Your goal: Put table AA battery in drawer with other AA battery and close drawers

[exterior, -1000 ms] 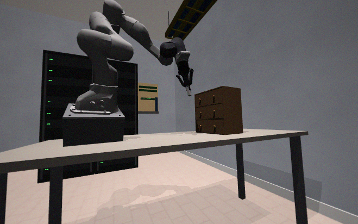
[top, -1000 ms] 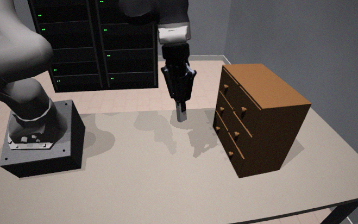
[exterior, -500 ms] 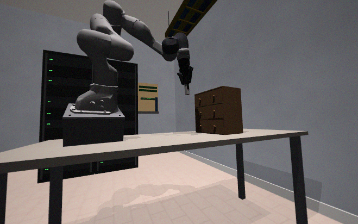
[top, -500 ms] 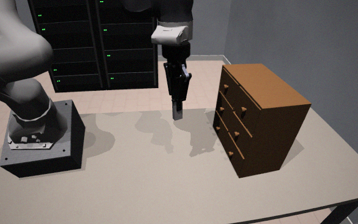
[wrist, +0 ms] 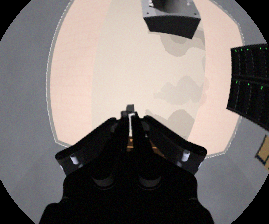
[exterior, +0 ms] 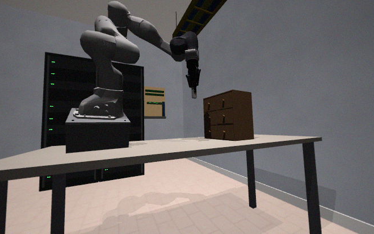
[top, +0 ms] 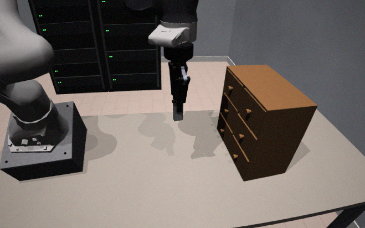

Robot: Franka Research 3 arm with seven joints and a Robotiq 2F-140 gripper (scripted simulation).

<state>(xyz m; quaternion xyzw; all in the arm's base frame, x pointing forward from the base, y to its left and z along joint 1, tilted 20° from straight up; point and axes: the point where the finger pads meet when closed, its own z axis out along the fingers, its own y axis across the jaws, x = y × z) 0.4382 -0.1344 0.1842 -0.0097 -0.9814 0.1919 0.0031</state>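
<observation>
The small brown chest [top: 279,138] [exterior: 243,116] stands upright on the table [top: 121,198] [exterior: 153,154] [wrist: 125,60]. Its front has two columns of three drawers with small knobs, and it faces the robot's base. All the drawers look pushed in, so their contents are hidden. My gripper [top: 178,116] [exterior: 194,94] [wrist: 130,110] is shut and empty. It points down in the air in front of the chest, above the table and apart from the drawer fronts. No AA battery can be made out in any view.
The robot's base block [top: 77,150] [exterior: 98,136] [wrist: 170,26] stands on the table, opposite the drawer fronts. A black server rack [top: 132,66] [exterior: 63,90] [wrist: 255,92] stands beyond the table. A grey wall [top: 334,51] rises behind the chest.
</observation>
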